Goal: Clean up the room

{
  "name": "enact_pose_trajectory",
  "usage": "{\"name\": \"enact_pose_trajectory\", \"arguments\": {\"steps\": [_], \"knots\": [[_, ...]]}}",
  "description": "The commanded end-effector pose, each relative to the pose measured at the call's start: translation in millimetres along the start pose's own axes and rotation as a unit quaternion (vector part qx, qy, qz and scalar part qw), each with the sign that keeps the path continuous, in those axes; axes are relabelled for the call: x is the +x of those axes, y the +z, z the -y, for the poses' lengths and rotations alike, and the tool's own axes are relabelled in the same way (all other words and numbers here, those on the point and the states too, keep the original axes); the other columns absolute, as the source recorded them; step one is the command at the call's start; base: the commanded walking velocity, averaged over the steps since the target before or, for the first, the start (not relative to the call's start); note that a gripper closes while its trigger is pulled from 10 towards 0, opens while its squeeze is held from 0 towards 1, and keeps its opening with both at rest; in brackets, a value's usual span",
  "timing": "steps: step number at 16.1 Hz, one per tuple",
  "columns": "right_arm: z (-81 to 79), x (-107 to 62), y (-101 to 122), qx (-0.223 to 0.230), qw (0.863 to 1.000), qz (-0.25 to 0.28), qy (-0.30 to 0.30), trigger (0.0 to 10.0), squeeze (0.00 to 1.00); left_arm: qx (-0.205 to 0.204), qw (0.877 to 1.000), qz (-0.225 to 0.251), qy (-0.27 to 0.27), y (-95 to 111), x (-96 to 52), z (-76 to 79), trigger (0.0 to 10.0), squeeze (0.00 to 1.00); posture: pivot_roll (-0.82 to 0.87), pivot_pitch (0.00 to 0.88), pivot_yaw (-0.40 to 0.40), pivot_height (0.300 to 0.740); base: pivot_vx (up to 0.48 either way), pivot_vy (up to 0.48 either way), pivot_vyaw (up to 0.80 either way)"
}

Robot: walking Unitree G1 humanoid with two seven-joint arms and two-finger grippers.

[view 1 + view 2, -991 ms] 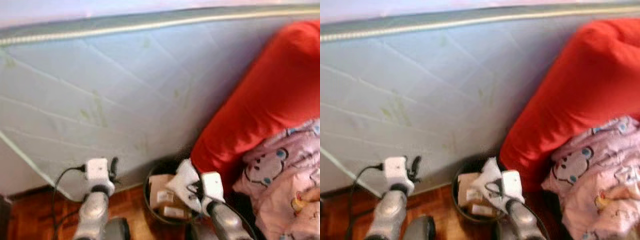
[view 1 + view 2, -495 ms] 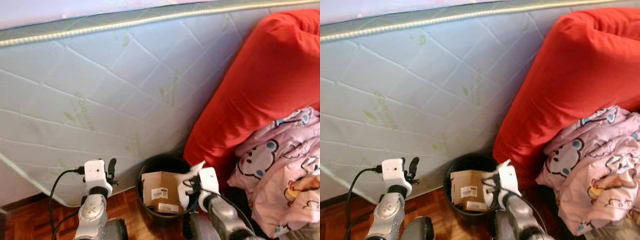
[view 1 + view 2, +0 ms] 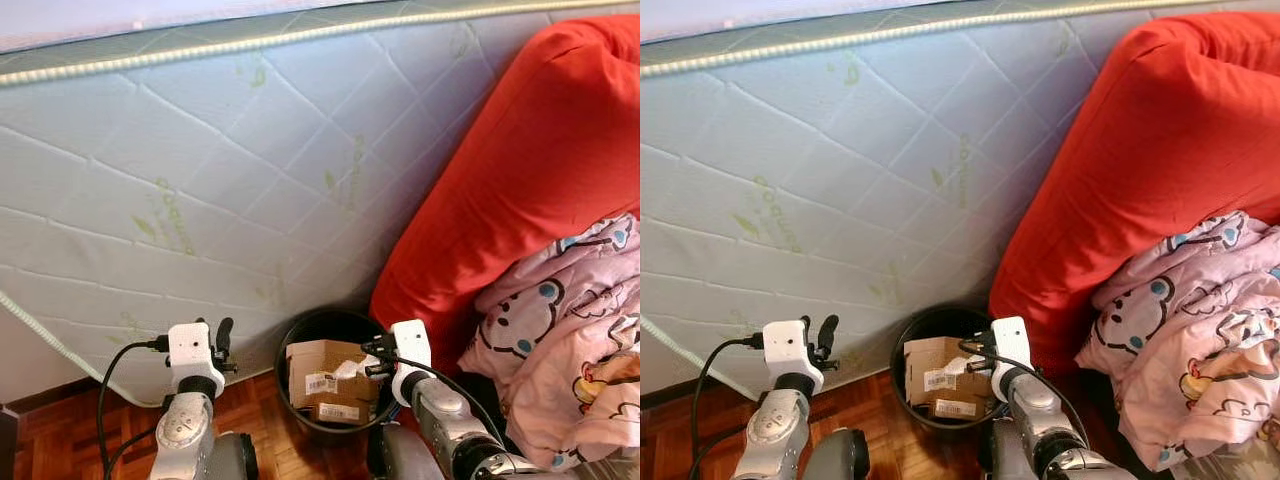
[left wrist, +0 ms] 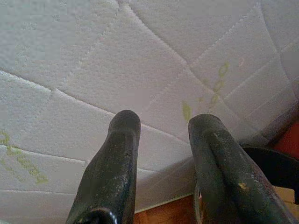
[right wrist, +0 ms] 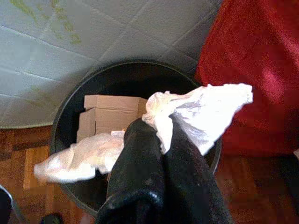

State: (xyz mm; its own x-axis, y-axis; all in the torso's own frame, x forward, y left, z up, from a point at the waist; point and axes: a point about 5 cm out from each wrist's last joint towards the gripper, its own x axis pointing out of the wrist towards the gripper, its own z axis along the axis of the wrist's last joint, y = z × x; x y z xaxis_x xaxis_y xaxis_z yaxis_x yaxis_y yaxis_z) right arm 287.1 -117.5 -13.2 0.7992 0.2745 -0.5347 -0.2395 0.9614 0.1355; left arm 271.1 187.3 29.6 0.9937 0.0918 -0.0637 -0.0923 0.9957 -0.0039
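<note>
Black bin (image 3: 325,330), wedged between the upright mattress (image 3: 200,170) and red cushion (image 3: 520,190) on wood floor (image 3: 60,435), holds a box (image 3: 325,375), the right gripper (image 5: 156,140) clenching white tissue (image 5: 196,109) over it, left gripper (image 4: 163,135) parted beside the mattress.

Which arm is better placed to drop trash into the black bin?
Right. The right end effector is shut on the crumpled white wrapper above the round black bin; the left end effector is open, facing the mattress.
</note>
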Motion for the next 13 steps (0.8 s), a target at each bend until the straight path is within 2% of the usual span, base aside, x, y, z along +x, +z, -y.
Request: {"name": "enact_pose_trajectory", "arguments": {"steps": [1, 10, 11, 13], "knots": [[-0.9, -0.6, -3.1, 0.006, 1.000, -0.007, 0.009, 10.0, 0.00, 0.003, 1.000, -0.007, 0.000, -2.0, -2.7, 0.8, 10.0, 0.00, -0.01, 0.135, -0.056, 0.618, 0.000, 0.000, 0.00], [-3.7, 0.2, -2.6, 0.000, 1.000, -0.012, 0.021, 10.0, 0.00, 0.005, 1.000, -0.007, 0.000, 0.3, -6.3, -0.3, 10.0, 0.00, 0.00, 0.145, -0.053, 0.618, 0.000, 0.000, 0.00], [-4.4, 0.3, -3.2, 0.000, 1.000, -0.014, 0.022, 10.0, 1.00, 0.005, 1.000, -0.007, 0.000, 0.3, -7.3, -0.5, 10.0, 0.00, 0.00, 0.150, -0.053, 0.618, 0.000, 0.000, 0.00], [-4.5, -0.1, -5.4, 0.000, 1.000, -0.019, 0.021, 10.0, 1.00, 0.006, 1.000, -0.007, 0.000, 0.2, -10.7, -0.8, 10.0, 0.00, 0.00, 0.164, -0.052, 0.618, 0.000, 0.000, 0.00]]}}
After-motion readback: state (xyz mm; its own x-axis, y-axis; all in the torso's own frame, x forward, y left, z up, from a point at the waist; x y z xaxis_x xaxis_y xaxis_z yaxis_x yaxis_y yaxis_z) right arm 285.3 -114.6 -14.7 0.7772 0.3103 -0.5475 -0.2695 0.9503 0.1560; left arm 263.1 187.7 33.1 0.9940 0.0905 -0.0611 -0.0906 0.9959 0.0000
